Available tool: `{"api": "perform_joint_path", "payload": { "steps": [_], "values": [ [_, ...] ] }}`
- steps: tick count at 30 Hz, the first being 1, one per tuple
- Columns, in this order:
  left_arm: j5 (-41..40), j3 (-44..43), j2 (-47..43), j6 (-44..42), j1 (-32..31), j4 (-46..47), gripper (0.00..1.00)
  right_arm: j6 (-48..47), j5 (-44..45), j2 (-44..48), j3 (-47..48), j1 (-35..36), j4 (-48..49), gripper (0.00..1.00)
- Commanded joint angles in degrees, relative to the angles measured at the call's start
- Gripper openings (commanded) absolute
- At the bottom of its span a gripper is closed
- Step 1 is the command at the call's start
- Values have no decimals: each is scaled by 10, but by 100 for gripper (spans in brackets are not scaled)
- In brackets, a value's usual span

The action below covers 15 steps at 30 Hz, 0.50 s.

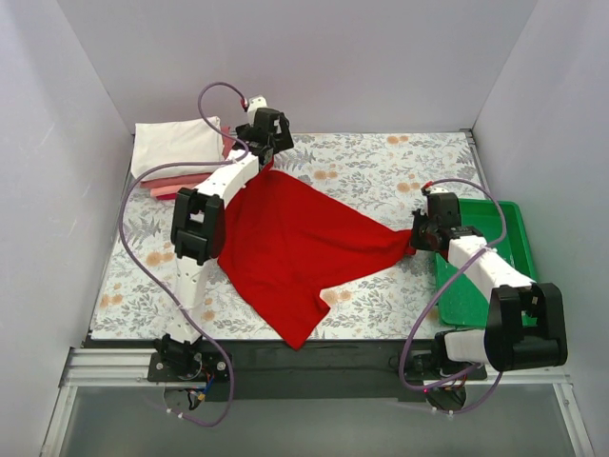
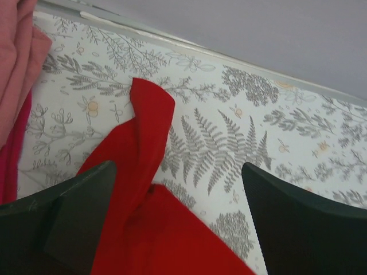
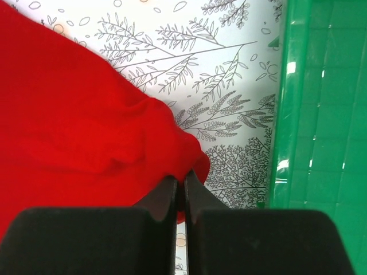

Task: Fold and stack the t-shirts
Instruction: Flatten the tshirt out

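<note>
Top view only: folded stack (image 1: pixel 179 150), white uppermost, far-L corner of worktop (image 1: pixel 381 167). Red shirt (image 1: pixel 285 243) spread out mid-worktop, drawn toward R side.
L wrist: pink and crimson stack edges (image 2: pixel 17 86) at L. L jaws spread wide, shirt's curled corner (image 2: pixel 152 114) lying between them on worktop.
R wrist: R jaws pressed together, pinching shirt's edge (image 3: pixel 172 154), just beside green tray (image 3: pixel 321 114).

Red t-shirt (image 1: pixel 285 248) is matt cloth, tray (image 3: pixel 321 114) glossy plastic.
</note>
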<state>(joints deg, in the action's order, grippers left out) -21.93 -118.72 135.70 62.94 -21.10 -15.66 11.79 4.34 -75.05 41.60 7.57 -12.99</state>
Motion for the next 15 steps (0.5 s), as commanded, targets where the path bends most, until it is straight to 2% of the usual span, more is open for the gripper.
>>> {"api": "perform_joint_path", "payload": {
  "steps": [1, 4, 6, 8, 9, 10, 13, 15],
  "values": [
    [36, 27, -156, 23, -26, -60, 91, -1, -30, 11, -11, -2, 17, 5],
    [21, 115, -248, 57, -70, -117, 92, 4, -39, 12, -24, -2, 15, 8],
    [21, 232, -329, 108, -106, -119, 92, 7, -36, 17, -32, -2, 15, 10],
    [35, 308, -380, 142, -126, -115, 93, 5, -17, 24, -35, -2, 10, 19],
    [45, 375, -401, 173, -138, -116, 93, 5, -10, 30, -34, -2, 3, 27],
    [63, 403, -444, 182, -145, -117, 93, 1, -11, 35, -33, -1, -3, 43],
    [84, 506, -526, 227, -178, -131, 93, -11, -34, 63, -27, 0, -10, 65],
    [102, 546, -564, 244, -209, -135, 93, -19, -39, 80, -26, 1, -12, 74]
  ]
}}
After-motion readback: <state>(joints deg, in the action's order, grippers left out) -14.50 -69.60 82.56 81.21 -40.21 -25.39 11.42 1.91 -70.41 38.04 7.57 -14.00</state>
